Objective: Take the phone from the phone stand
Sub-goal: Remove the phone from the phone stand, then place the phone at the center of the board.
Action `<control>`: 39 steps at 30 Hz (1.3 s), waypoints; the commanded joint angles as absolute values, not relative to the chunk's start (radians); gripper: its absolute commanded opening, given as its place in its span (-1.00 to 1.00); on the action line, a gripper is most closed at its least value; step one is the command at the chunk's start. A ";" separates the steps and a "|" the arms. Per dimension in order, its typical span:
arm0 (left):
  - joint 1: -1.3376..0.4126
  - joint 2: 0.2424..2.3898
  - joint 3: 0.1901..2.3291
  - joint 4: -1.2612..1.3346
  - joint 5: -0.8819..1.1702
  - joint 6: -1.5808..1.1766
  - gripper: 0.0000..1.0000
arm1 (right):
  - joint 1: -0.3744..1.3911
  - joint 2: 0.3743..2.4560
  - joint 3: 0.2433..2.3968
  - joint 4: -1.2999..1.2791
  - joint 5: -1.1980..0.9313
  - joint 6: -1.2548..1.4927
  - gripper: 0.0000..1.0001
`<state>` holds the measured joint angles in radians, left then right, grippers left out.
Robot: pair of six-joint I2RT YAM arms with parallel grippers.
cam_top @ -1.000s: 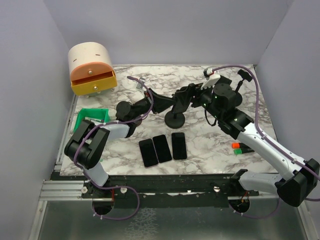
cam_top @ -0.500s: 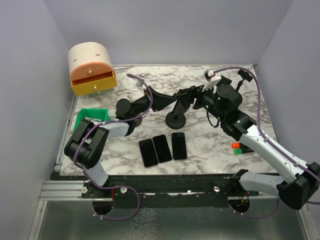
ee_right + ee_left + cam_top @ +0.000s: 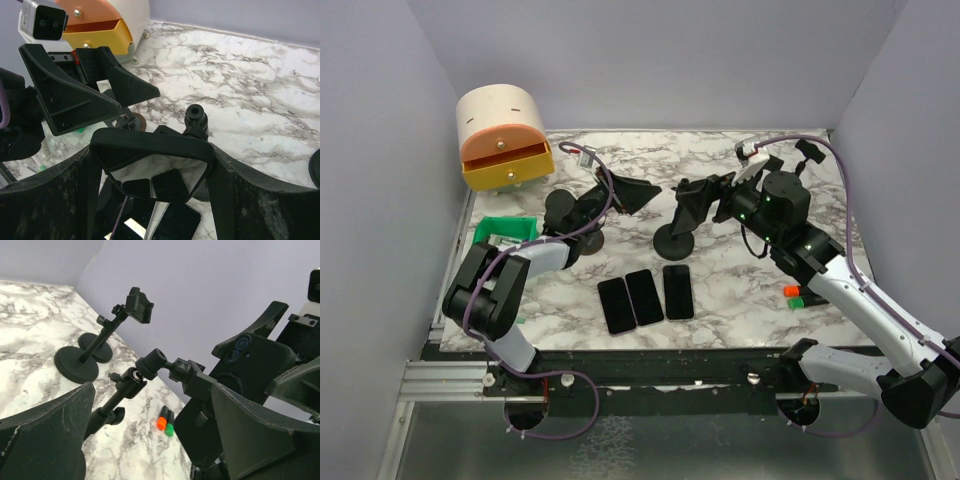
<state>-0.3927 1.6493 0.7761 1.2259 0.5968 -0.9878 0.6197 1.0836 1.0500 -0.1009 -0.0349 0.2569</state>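
Right gripper (image 3: 154,155) grips the phone (image 3: 165,172) by two opposite edges, one finger on each. That hold probably leaves the phone's back free to come off the phone stand (image 3: 672,243). Left gripper (image 3: 638,193) is spread wide with nothing in it, just beside the stand's upper arm and apart from it. It looks placed to keep out of the way, or to steady the stand if it tips.

The phone sits up at the stand's head, above the table (image 3: 740,290). Only the left wrist view shows its back — the camera lenses, with the ball joint (image 3: 156,359) and cradle close by. The right wrist view shows the glossy screen. The top and right wrist views show three other phones (image 3: 644,297) lying flat nearer the arms. No view shows whether the phone is clear of the cradle.
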 commanded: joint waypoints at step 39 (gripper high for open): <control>-0.770 0.663 0.480 0.351 0.070 -0.172 0.98 | 0.617 0.977 0.808 -0.647 0.161 0.556 -1.00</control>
